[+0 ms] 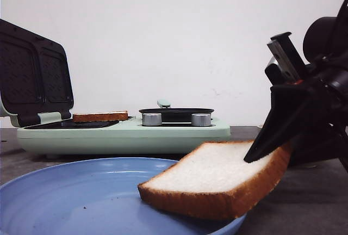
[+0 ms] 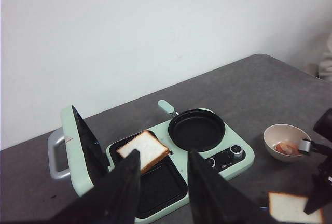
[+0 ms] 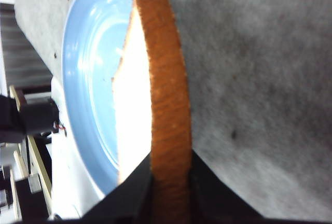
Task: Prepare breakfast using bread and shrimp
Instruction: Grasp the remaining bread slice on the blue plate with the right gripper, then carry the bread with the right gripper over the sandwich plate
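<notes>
One bread slice (image 1: pixel 100 117) lies on the far grill plate of the mint-green breakfast maker (image 1: pixel 125 133); it also shows in the left wrist view (image 2: pixel 143 150). My right gripper (image 1: pixel 267 156) is shut on the crust edge of the second bread slice (image 1: pixel 212 178), held tilted with its low corner over the blue plate (image 1: pixel 65 191). The right wrist view shows the pinched crust (image 3: pixel 168 105) between the fingers. My left gripper (image 2: pixel 163 156) is open and empty, high above the maker. The shrimp (image 2: pixel 284 148) lies in a pale bowl (image 2: pixel 275 133).
The maker's lid (image 1: pixel 35 77) stands open at the left. A black round pan (image 1: pixel 176 113) sits on its right half, with two silver knobs (image 1: pixel 151 119) in front. The bowl stands to the right of the maker. The table (image 2: pixel 270 84) is dark grey.
</notes>
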{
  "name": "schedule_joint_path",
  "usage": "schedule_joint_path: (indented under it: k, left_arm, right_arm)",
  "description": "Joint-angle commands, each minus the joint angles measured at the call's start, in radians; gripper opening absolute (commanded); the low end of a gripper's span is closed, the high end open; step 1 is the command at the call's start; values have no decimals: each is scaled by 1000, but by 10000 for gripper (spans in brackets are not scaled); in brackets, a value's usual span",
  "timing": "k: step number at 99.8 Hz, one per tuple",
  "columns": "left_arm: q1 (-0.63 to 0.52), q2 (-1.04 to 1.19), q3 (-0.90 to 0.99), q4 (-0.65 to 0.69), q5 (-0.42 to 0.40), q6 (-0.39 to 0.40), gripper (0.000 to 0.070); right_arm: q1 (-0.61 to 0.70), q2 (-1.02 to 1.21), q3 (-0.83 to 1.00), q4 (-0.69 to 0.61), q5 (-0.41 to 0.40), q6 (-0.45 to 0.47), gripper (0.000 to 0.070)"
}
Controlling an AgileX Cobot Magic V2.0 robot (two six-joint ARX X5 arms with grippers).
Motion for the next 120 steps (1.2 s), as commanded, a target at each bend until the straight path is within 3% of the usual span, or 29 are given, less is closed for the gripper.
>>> schedule_joint_path:
  k: [1, 20, 37, 64, 75, 87, 104, 120]
  left_arm:
    - [-5, 8, 17, 13, 0, 9, 104]
    - [-5, 8, 17, 22, 0, 9, 105]
    - [-5, 8, 17, 22, 0, 8, 105]
    - [-5, 6, 17, 18, 1, 8, 105]
    - [-5, 6, 17, 18, 0, 7, 105]
    - [-5, 6, 17, 19, 1, 6, 105]
    - [-5, 6, 17, 18, 1, 0, 104]
    - [-5, 6, 17, 18, 1, -1, 104]
  right_arm:
    - [7, -22, 59, 10, 14, 39, 0]
    - [46, -43, 315, -62, 23, 34, 0]
    - [98, 46, 603, -130, 83, -24, 0]
    - [134, 417, 1162, -506, 130, -263, 0]
    - [155, 558, 1374, -616, 185, -336, 0]
    - [170, 646, 1499, -596, 202, -350, 0]
    - [203, 695, 1535, -517, 193, -360, 0]
    - [238, 718, 1535, -474, 193, -480, 0]
